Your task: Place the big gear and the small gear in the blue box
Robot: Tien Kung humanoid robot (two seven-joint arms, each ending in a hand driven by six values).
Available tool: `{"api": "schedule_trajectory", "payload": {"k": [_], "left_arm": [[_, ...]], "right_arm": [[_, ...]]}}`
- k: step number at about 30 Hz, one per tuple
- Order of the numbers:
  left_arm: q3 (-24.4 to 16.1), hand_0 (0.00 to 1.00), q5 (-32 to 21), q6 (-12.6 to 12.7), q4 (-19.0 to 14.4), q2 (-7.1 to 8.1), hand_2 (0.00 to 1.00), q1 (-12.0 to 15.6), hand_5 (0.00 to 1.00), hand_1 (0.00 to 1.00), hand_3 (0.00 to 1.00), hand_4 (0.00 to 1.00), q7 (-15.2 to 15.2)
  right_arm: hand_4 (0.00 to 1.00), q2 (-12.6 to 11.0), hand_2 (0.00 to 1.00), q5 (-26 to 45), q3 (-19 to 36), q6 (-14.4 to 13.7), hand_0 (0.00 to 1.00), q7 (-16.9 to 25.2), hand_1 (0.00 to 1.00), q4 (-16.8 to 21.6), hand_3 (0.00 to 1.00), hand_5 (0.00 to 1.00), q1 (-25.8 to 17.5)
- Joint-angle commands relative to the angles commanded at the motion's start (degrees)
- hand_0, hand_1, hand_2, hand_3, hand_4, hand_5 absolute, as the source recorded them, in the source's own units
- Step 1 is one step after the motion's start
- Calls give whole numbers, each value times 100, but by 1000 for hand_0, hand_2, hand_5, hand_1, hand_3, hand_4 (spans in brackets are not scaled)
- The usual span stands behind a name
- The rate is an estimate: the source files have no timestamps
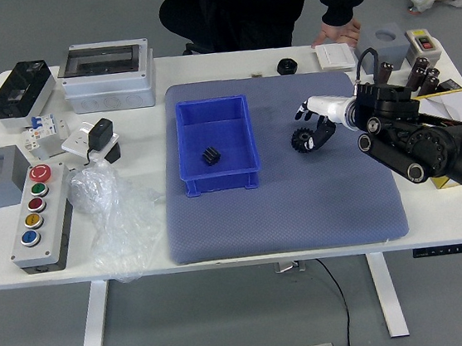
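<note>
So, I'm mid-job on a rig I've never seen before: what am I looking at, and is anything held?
You're looking down from the robot's head over a white table. The robot is a humanoid with five-fingered hands; its right hand reaches in from the right, while the left is out of view. On the blue-grey mat sits an open blue box with the small dark gear inside. The bigger black gear lies on the mat, right at the right hand's spread fingers; I see no firm grip on it. At the far edge, a person's hand rests by a white block.
</note>
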Motion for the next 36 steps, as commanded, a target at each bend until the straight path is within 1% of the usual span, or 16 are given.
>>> {"api": "schedule_trajectory", "payload": {"k": [9, 18, 19, 24, 25, 30, 31, 36], "left_arm": [[29, 862, -2, -1, 1, -7, 828, -9, 376, 830, 783, 601, 2], [23, 862, -6, -3, 0, -21, 828, -8, 375, 830, 782, 601, 3], [22, 862, -5, -3, 0, -21, 828, -10, 375, 830, 782, 601, 3], [12, 862, 1, -3, 0, -20, 828, -29, 375, 830, 782, 601, 3], [10, 862, 1, -3, 0, -20, 828, -35, 375, 830, 782, 601, 3], [14, 862, -5, -4, 1, -25, 828, -43, 375, 830, 782, 601, 4], [15, 862, -6, -4, 1, -27, 828, -43, 375, 830, 782, 601, 4], [21, 862, -11, -5, 1, -32, 828, -46, 375, 830, 782, 601, 5]], "right_arm": [[769, 43, 860, 89, -74, 3, 722, 3, 710, -118, 855, 195, -3], [770, 92, 860, 112, -117, -52, 718, -7, 706, -194, 852, 195, -10], [771, 95, 811, 109, -119, -58, 685, -10, 674, -200, 838, 198, -10], [771, 114, 811, 95, -139, -102, 685, -25, 674, -244, 838, 198, -5], [771, 120, 755, 91, -149, -120, 610, -30, 605, -260, 800, 198, -4], [771, 154, 755, 83, -185, -166, 610, -48, 605, -304, 800, 198, -6], [767, 163, 686, 83, -191, -174, 523, -52, 543, -312, 763, 198, -9], [767, 200, 686, 87, -219, -201, 523, -66, 543, -338, 763, 198, -17]]}}
